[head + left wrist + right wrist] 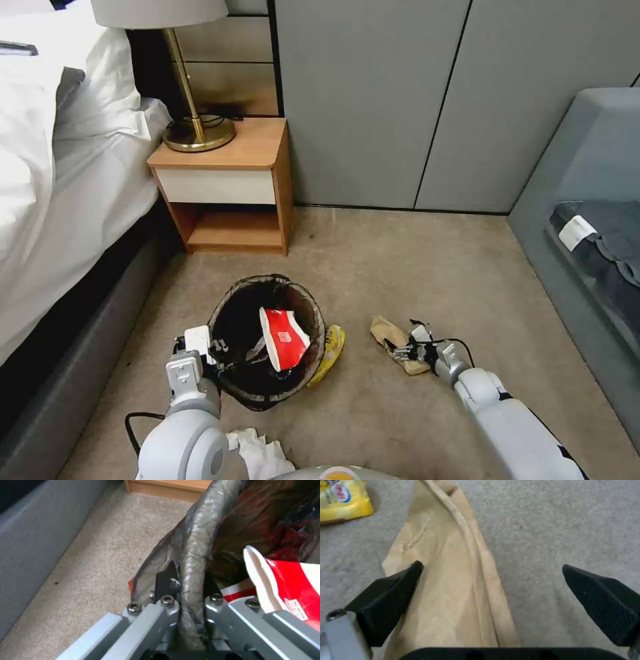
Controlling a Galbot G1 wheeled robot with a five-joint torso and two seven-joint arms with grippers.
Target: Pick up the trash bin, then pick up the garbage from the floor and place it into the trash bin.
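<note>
Head view: the left gripper [217, 352] has its fingers [165, 581] pinched on the bagged rim of the trash bin [230, 313], which holds a red-and-white cup [283, 337]. Over the carpet [400, 280], the right gripper [491, 580] has its fingers [391, 597] spread wide around the brown paper bag [453, 580], near a yellow wrapper [330, 353].

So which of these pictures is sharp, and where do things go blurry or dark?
Head view: evenly lit and sharp, though the trash bin is dark inside. Left wrist view: the bin's bag is soft, and the left gripper is close and fairly sharp. Right wrist view: the paper bag is fairly clear, the carpet beyond hazy.
</note>
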